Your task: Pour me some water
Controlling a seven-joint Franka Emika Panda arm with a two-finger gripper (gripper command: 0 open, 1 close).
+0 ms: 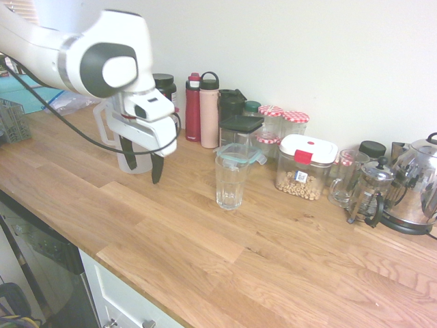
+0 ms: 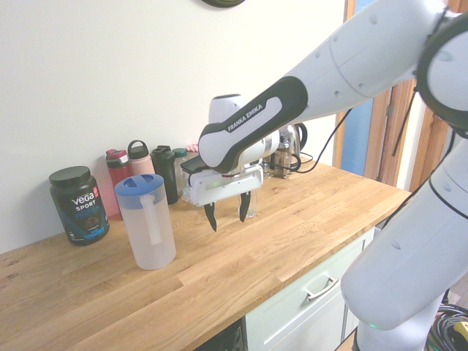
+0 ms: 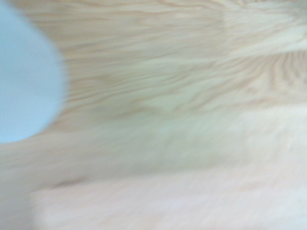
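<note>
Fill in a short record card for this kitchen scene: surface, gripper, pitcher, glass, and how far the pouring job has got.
surface: wooden worktop
gripper: gripper open, pointing down, holding nothing, above the worktop
pitcher: frosted pitcher with blue lid, upright, handle facing the camera in the second exterior view, beside the gripper, not gripped
glass: empty-looking clear glass, upright, in front of the row of bottles and jars
water: not visible through the frosted wall
progress: pitcher not yet picked up, nothing poured
</note>
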